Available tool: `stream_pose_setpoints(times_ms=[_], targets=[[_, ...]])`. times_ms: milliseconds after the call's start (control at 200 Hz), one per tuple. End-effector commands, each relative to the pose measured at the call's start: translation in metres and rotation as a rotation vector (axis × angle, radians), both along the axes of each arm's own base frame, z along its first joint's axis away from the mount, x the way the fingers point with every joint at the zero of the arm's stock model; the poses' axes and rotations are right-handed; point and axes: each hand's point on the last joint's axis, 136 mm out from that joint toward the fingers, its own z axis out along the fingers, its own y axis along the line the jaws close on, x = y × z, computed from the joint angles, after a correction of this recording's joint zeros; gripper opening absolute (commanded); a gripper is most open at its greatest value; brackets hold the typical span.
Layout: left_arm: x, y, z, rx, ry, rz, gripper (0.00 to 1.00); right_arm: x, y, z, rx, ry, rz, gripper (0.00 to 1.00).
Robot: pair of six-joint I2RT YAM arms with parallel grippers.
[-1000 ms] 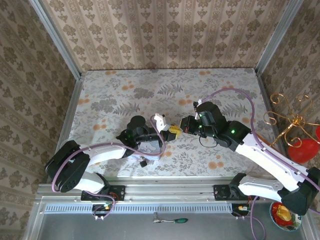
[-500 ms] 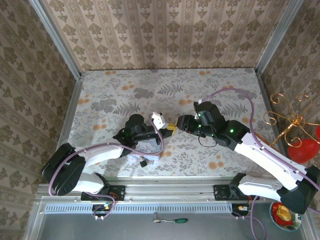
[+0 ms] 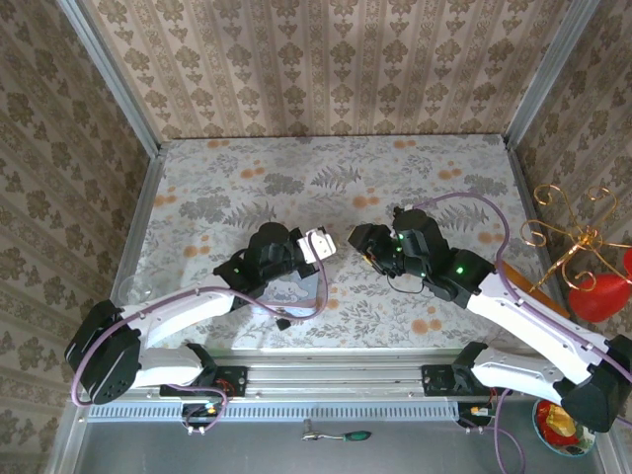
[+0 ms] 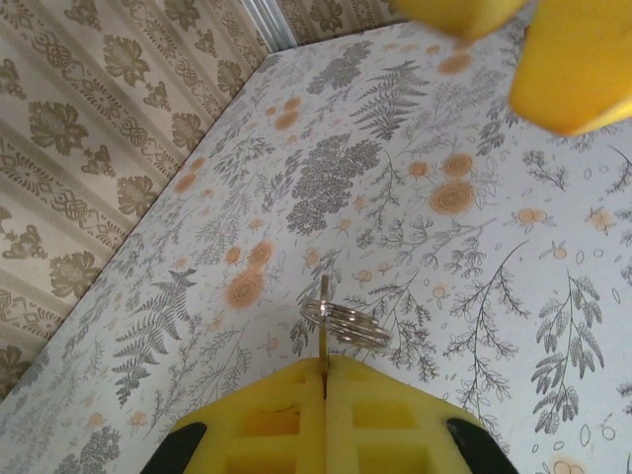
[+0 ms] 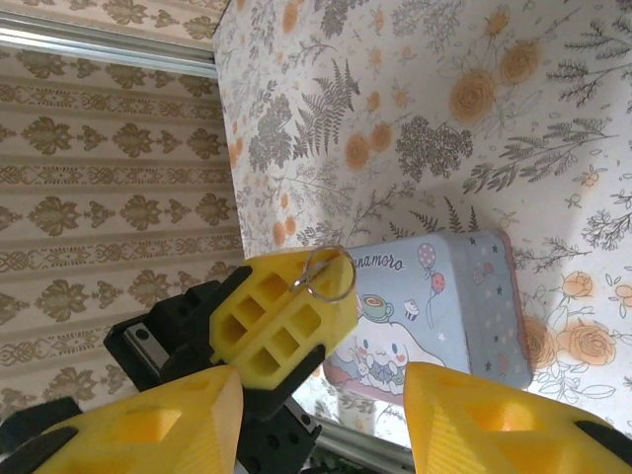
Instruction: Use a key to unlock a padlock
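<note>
Padlock (image 3: 283,323) is noted just beside the tin's (image 5: 434,296) near edge, judged light, rigid, apt to skid, best pinched across its body; key (image 4: 345,322) is clamped in left gripper (image 4: 324,370), right gripper (image 3: 356,239) spread open.

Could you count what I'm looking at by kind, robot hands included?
Hands: 2 (left hand, right hand)
Key: 1
Padlock: 1
Tin: 1
Total: 5
</note>
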Motion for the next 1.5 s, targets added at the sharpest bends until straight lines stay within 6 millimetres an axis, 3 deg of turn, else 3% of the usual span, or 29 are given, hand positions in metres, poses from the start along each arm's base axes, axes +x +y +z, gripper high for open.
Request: stream_pose_setpoints(times_ms=[0,480,815,1275,1495], targets=[[-0.006,-0.002,0.006,0.029,-0.079,-0.032,0.00,0.001,0.012,0.006,0.098,0.027,-0.010,0.46],[-0.032,-0.018,0.008,-0.014,-0.084,-0.145,0.00,0.000,0.015,-0.017,0.095,0.099,-0.016,0.30],[-0.033,-0.016,0.011,-0.031,-0.104,-0.142,0.00,0.000,0.007,-0.035,0.028,0.144,-0.048,0.28],[-0.037,-0.015,0.011,-0.041,-0.092,-0.154,0.00,0.003,0.018,-0.033,0.041,0.149,-0.011,0.19],[-0.023,-0.016,0.005,-0.001,-0.111,-0.096,0.00,0.004,0.024,-0.032,0.047,0.162,0.013,0.17]])
